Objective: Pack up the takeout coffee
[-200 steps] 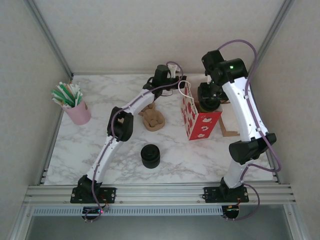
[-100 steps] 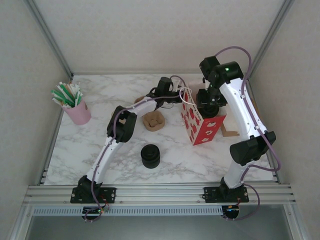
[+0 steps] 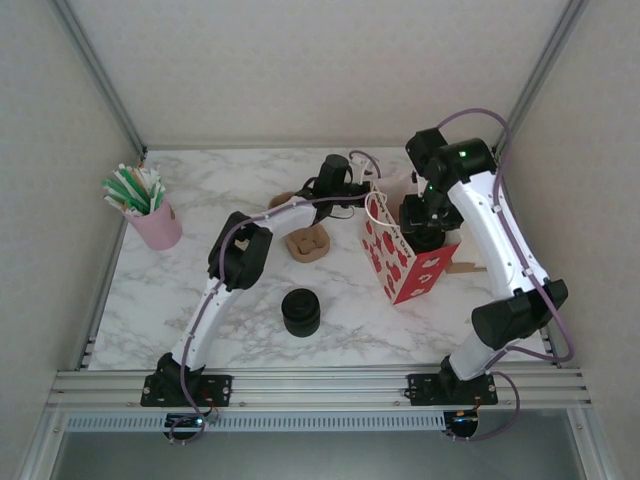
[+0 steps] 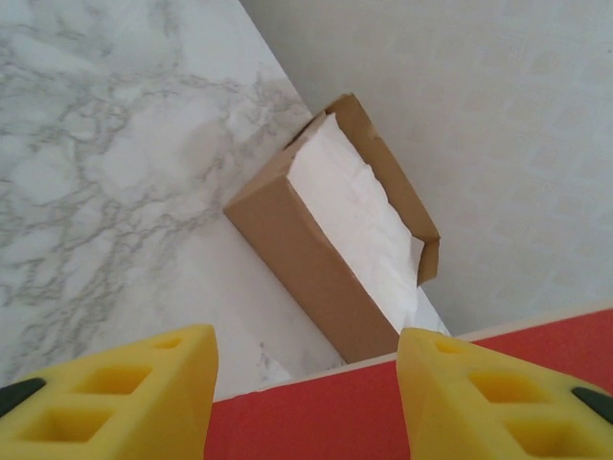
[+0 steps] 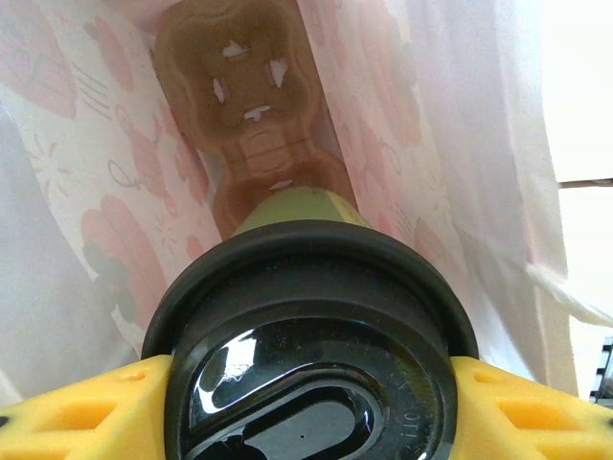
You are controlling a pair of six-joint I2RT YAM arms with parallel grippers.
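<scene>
The right jaws pinch the black-lidded coffee cup (image 5: 306, 326) inside the red heart bag (image 3: 405, 265) at middle right of the table, and the left jaws stand spread by the bag's top edge.

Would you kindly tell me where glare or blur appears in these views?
Right wrist: a bright reflection sits on the cup's black lid, and the bag's right wall is washed out. Left wrist: the yellow fingers look soft, the cardboard box sharp.
</scene>
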